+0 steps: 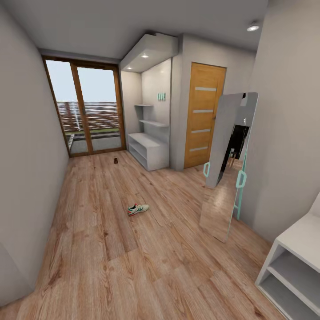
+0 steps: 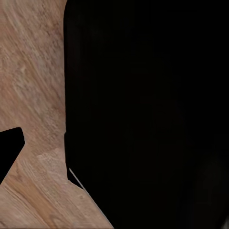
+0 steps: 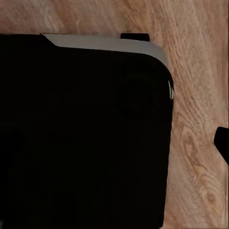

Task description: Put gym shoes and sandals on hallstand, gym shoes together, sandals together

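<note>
Corridor floor (image 1: pixel 111 249) — one gym shoe (image 1: pixel 138 208) lying mid-way; tool states can't be told.

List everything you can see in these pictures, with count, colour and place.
Sneaker: one, cream-white with green and red-orange, on the floor mid-corridor.
Sandal: one small brown thing, likely a sandal, on the floor near the glass door.
Shoe rack: one, pale grey-white, against the far right wall, with wall shelves and mint-green hooks above.
Glass door: one, brown-framed, at the far end.
Wooden door: one, orange-brown, right of the rack.
Mirror: one, with mint handles, standing near the right wall.
White shelf unit: one, near right corner.
Floor: light brown planks.
Robot parts: dark shapes in both wrist views, pincers not discernible.
</note>
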You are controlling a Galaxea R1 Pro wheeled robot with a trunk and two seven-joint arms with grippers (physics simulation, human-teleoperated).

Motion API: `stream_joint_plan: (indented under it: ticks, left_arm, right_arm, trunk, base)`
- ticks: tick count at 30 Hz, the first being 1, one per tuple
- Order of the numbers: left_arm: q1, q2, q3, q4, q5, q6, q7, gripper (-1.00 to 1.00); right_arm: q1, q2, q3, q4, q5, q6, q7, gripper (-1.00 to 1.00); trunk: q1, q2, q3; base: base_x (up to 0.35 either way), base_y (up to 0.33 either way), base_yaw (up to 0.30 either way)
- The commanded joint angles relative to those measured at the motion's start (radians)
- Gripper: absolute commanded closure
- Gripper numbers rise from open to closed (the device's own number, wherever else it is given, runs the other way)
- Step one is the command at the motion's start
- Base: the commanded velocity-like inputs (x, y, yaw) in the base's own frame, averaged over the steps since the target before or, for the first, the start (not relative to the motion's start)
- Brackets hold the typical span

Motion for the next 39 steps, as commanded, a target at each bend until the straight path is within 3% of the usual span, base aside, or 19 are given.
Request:
stream_joint_plan:
  ticks: [1,8,26,37,38,39]
  left_arm:
    - [-0.001,0.001,0.004,-0.004,0.01,-0.001,0.0,-1.0]
    - [-0.005,0.005,0.01,-0.044,0.03,-0.003,0.0,-1.0]
    - [-0.019,0.027,0.012,-0.145,0.035,-0.018,0.0,-1.0]
    - [-0.027,0.026,0.012,-0.207,0.035,-0.08,0.003,-1.0]
    - [-0.028,0.026,0.012,-0.401,0.036,-0.195,0.003,-1.0]
    - [-0.034,0.026,0.012,-0.416,0.036,-0.21,0.004,-1.0]
  right_arm:
    - [0.0,-0.006,0.001,-0.006,0.001,-0.003,-0.003,-1.0]
    - [0.0,-0.045,-0.001,-0.045,0.001,-0.039,-0.004,-1.0]
    - [-0.002,-0.145,-0.002,-0.147,-0.002,-0.14,-0.004,-1.0]
    - [-0.017,-0.133,-0.001,-0.209,-0.006,-0.201,0.0,-1.0]
    - [-0.019,-0.133,-0.001,-0.392,-0.006,-0.354,0.001,-1.0]
    - [-0.021,-0.132,-0.001,-0.404,-0.006,-0.362,0.002,-1.0]
  trunk:
    - [0.0,0.0,-0.001]
    - [0.0,0.0,-0.001]
    - [0.0,0.0,-0.001]
    - [0.0,0.0,-0.001]
    - [0.0,0.0,-0.001]
    - [0.0,0.0,-0.001]
  base:
    - [0.0,0.0,0.0]
    - [0.0,0.0,0.0]
    - [0.0,0.0,0.0]
    - [0.0,0.0,0.0]
    - [0.0,0.0,0.0]
    - [0.0,0.0,0.0]
